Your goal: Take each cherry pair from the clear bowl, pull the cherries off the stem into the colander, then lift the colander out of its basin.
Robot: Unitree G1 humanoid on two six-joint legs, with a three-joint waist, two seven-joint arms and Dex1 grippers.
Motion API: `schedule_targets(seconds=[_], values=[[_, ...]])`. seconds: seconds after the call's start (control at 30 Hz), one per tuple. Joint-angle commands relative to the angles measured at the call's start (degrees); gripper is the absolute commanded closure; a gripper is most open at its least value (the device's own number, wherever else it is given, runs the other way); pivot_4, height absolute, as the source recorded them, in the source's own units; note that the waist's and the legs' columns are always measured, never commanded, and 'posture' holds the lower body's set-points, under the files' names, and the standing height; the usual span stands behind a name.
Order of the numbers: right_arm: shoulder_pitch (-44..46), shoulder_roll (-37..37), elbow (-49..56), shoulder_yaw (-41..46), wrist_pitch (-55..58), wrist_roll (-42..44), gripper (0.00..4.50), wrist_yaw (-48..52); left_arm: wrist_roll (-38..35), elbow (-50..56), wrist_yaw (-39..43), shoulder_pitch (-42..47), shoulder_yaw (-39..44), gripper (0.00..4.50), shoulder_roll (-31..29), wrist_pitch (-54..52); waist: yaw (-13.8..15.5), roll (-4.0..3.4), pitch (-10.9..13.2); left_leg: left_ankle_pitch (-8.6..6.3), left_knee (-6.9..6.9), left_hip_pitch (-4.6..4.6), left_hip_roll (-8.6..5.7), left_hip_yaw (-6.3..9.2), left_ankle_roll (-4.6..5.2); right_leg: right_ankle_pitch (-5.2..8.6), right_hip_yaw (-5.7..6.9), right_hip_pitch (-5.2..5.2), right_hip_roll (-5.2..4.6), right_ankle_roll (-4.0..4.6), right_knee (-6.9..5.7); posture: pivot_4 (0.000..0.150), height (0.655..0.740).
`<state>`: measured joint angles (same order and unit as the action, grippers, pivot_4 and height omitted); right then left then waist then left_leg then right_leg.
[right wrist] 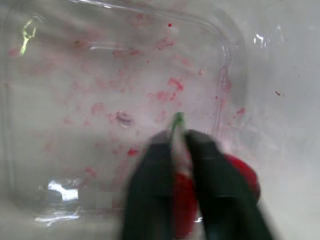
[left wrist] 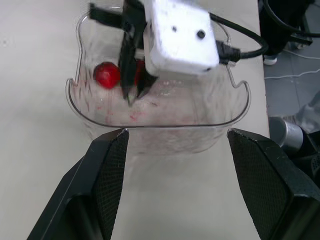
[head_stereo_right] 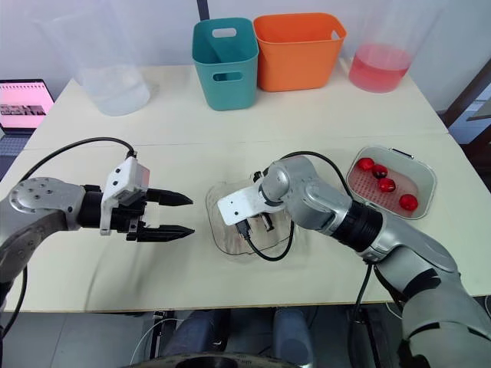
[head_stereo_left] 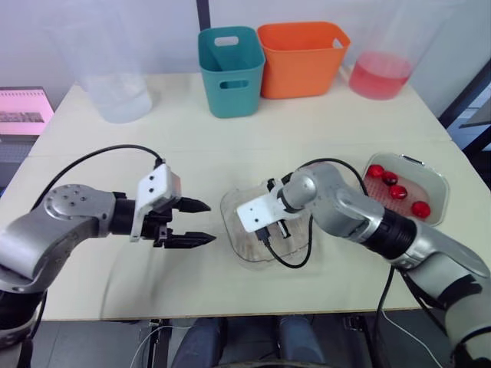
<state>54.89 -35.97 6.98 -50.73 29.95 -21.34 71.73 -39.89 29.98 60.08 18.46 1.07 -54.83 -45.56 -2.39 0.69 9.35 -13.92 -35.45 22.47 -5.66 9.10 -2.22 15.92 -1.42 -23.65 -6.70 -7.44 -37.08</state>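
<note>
With right fingers pinched on stem of cherry pair, lift out of clear bowl; close wide-open, empty left fingers on cherry; pull over colander.

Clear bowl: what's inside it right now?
The right tool reaches into the clear bowl, pinching the green stem of a cherry pair. Juice smears mark the bottom. The fingers partly cover both cherries.
</note>
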Motion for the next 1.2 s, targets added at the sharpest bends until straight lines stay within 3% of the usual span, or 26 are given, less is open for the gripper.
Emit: schedule_targets(seconds=[0.03, 0.33, 0.6, 0.8, 0.9, 1.0, 1.2], values=[[1.0, 0.94, 0.41, 3.15, 0.78, -0.77, 4.47, 1.16, -0.31, 1.37, -0.44, 0.28, 1.44, 1.17, -0.03, 0.83, 0.01, 0.0, 0.0, 0.0, 0.0, 0.0, 0.0, 0.01, 0.0, 0.0, 0.0, 0.0, 0.0, 0.0, 0.0, 0.15, 0.74], [2.08, 4.59, 7.78, 15.83, 21.24, 8.12, 4.47, 4.28, -0.06, 0.81, -0.65, 0.04, 1.4, 1.17, -0.01, 1.21, 0.01, 0.0, 0.0, 0.0, 0.01, 0.0, 0.0, 0.04, -0.01, 0.0, 0.0, -0.01, 0.0, 0.0, -0.02, 0.15, 0.74], [2.63, 6.48, 13.41, 18.34, 46.67, 18.12, 4.47, 0.9, 1.49, -1.16, 0.59, 1.3, -0.13, 1.17, 0.13, 2.8, 0.08, 0.0, 0.0, 0.0, 0.0, 0.0, -0.01, 0.05, 0.0, 0.0, 0.0, -0.01, -0.03, 0.01, -0.01, 0.15, 0.74], [2.38, 10.12, 12.08, 17.3, 48.55, 20.1, 4.47, -9.79, 2.16, -1.63, 0.88, 1.85, -0.94, 1.17, 0.65, 3.29, -0.04, -0.01, -0.01, 0.0, 0.06, 0.0, -0.01, 0.05, 0.0, -0.01, -0.01, -0.05, -0.04, 0.01, -0.03, 0.15, 0.74], [2.72, 10.28, 11.48, 17.93, 47.84, 21.48, 3.6, -12.86, 2.38, -1.54, 1.02, 1.7, -1.03, 1.17, 0.67, 3.4, -0.01, -0.01, -0.01, 0.0, 0.07, 0.01, -0.02, 0.04, -0.01, -0.01, -0.01, -0.07, -0.05, 0.01, -0.04, 0.15, 0.74], [4.53, 8.01, 11.59, 20.39, 48.19, 24.27, 2.11, -13.13, 2.43, -1.48, 1.03, 1.63, -0.96, 1.17, 0.6, 3.34, 0.07, -0.01, -0.01, 0.01, 0.06, 0.01, -0.04, 0.05, -0.01, -0.01, -0.01, -0.06, -0.07, 0.01, -0.04, 0.15, 0.74], [5.78, -1.18, 13.4, 24.38, 45.61, 29.57, 2.11, -11.2, 2.14, -1.19, 1.16, 1.12, -0.37, 1.17, 0.21, 3.07, 0.18, -0.01, -0.01, -0.09, 0.07, 0.02, -0.05, 0.05, 0.15, -0.01, 0.0, -0.04, -0.08, 0.01, -0.02, 0.15, 0.74]])
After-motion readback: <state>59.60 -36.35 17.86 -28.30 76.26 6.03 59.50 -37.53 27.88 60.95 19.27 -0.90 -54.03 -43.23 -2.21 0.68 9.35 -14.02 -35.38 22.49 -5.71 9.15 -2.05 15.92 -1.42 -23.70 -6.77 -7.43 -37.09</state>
